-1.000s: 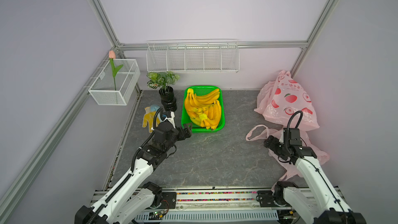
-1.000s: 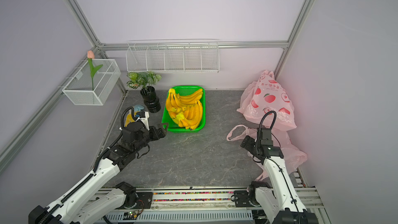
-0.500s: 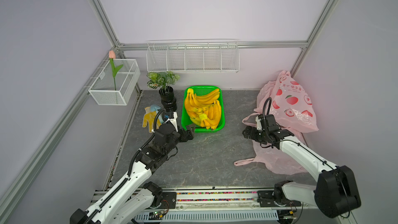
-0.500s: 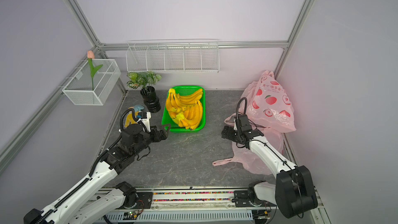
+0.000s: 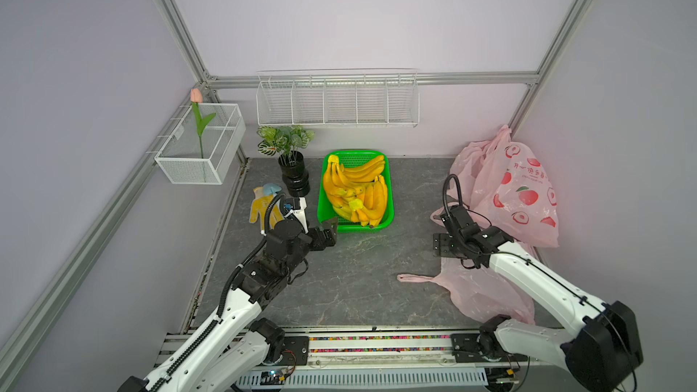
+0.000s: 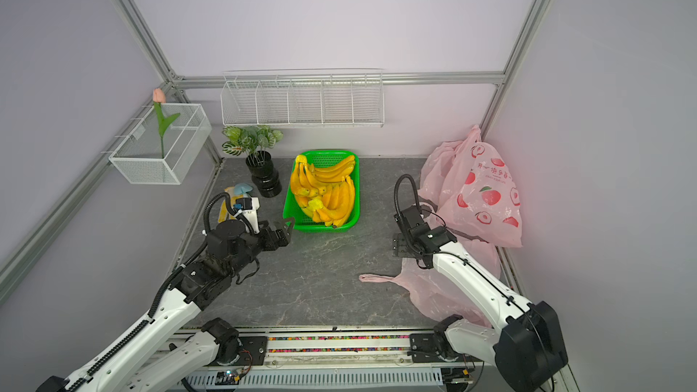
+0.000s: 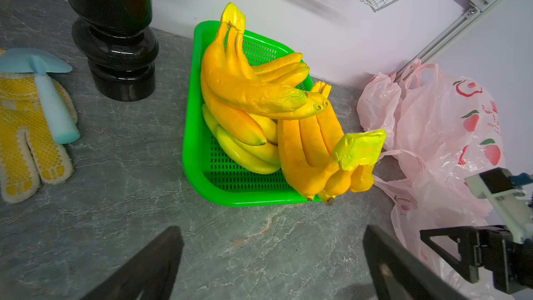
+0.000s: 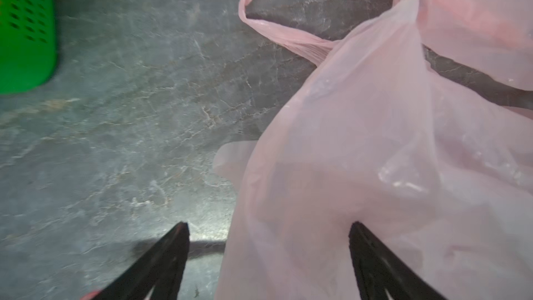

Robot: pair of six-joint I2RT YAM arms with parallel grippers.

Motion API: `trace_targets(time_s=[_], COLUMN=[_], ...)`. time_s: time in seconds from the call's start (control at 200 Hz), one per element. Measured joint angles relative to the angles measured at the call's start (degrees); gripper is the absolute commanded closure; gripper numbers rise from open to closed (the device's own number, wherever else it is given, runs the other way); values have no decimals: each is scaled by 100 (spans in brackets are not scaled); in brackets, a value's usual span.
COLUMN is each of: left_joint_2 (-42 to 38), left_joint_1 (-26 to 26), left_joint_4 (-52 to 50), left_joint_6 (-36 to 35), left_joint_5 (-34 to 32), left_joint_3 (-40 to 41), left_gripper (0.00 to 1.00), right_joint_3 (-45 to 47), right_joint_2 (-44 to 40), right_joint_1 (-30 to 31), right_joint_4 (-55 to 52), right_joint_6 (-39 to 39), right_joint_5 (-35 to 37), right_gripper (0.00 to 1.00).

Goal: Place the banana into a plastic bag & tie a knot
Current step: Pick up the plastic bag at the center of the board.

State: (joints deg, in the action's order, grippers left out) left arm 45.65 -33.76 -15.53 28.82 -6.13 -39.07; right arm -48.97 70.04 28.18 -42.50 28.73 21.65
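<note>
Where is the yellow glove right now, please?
In both top views the yellow glove lies by the table's left edge, beside the black plant pot, under a blue trowel.

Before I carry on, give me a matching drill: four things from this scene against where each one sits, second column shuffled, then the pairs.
Things
1. bananas
2. blue trowel
3. tulip
4. loose pink bag

Places
A. standing in the side-wall wire basket
B. spread on the tabletop
C. piled in the green tray
D. lying on the yellow glove

Pairs: 1-C, 2-D, 3-A, 4-B
</note>
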Motion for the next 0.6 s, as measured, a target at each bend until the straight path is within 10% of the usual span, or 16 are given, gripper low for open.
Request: trace_targets(time_s=[0.13,0.6], left_joint_2=[-37,11], left_joint_1=[-2,-2], left_joint_4=[-4,-24], left_joint_6=[-9,-15], left_joint_5=[-4,-48], left_joint_3=[0,0], left_gripper=[0,0], right_joint_3=[256,358], right_joint_2=[533,584], right_joint_1=[-79,-55], right_joint_4=[179,555], right_joint_6=[37,-92], right_joint_5=[195,446], right_gripper=[1,91])
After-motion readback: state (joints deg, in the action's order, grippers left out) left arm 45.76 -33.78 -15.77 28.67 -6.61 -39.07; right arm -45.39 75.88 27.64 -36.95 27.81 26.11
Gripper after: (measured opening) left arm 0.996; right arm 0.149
